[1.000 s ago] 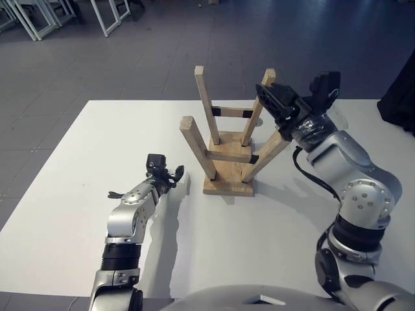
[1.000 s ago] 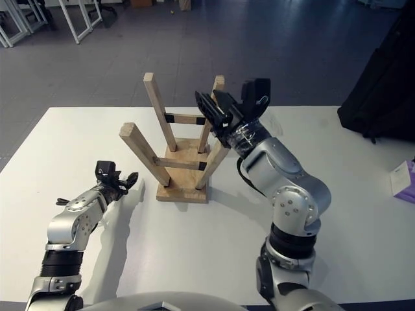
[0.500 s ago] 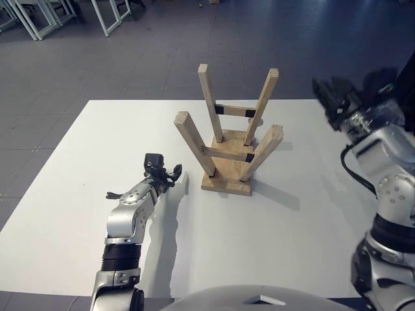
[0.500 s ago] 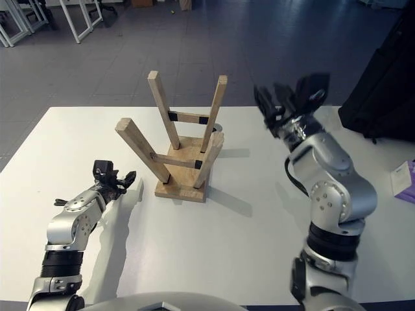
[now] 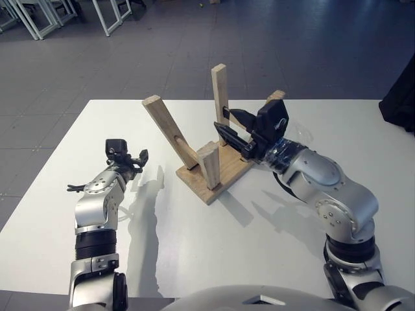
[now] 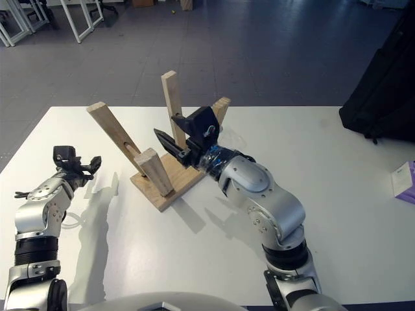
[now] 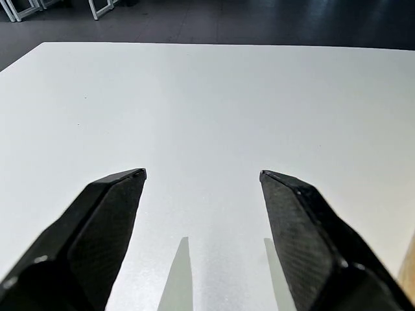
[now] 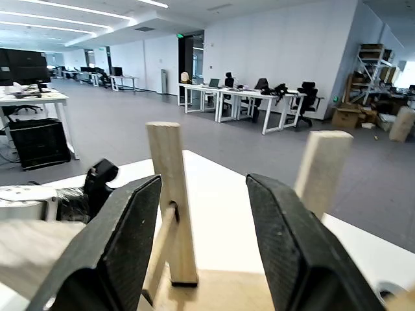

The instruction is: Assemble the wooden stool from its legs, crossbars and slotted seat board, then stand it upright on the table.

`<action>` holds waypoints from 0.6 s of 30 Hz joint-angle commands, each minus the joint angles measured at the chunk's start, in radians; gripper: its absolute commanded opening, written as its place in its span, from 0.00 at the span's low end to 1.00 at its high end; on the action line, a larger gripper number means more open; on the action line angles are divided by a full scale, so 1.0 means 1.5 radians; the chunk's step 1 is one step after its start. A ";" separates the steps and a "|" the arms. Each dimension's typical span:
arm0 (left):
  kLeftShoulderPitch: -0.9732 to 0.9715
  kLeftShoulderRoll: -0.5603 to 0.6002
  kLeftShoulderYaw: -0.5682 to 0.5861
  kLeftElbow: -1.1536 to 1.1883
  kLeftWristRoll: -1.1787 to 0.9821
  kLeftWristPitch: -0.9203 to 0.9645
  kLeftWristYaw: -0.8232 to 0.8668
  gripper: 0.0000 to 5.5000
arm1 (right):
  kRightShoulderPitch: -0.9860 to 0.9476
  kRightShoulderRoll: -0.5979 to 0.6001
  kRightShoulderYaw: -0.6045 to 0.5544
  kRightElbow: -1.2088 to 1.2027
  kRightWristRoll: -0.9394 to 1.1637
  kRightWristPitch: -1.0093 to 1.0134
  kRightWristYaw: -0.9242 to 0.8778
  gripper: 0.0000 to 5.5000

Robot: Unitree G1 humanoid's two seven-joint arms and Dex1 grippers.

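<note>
Wooden stool (image 5: 209,167) sits upside down near the middle of the white tabletop (image 5: 259,246), its seat board (image 5: 227,175) down and its legs (image 5: 170,129) pointing up. The right tool (image 5: 232,127) is in among the legs, fingers spread. The left tool (image 7: 202,173), also spread, is well apart to the stool's left, low over the tabletop.

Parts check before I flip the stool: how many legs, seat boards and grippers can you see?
Legs: 4
Seat board: 1
Grippers: 2 (left gripper, right gripper)
Total: 7
</note>
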 commanded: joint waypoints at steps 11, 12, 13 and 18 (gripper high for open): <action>0.074 0.115 0.040 -0.445 -0.222 -0.045 -0.239 0.71 | 0.269 -0.089 -0.286 -0.069 -0.029 0.004 -0.032 0.43; 0.046 0.126 0.047 -0.452 -0.278 -0.007 -0.241 0.71 | 0.289 -0.084 -0.300 -0.070 -0.032 -0.002 -0.036 0.43; 0.020 0.133 0.055 -0.453 -0.328 0.026 -0.235 0.71 | 0.302 -0.081 -0.308 -0.071 -0.034 -0.007 -0.040 0.43; -0.051 0.128 0.046 -0.471 -0.668 0.171 -0.109 0.71 | 0.314 -0.072 -0.285 -0.055 -0.043 -0.022 -0.044 0.43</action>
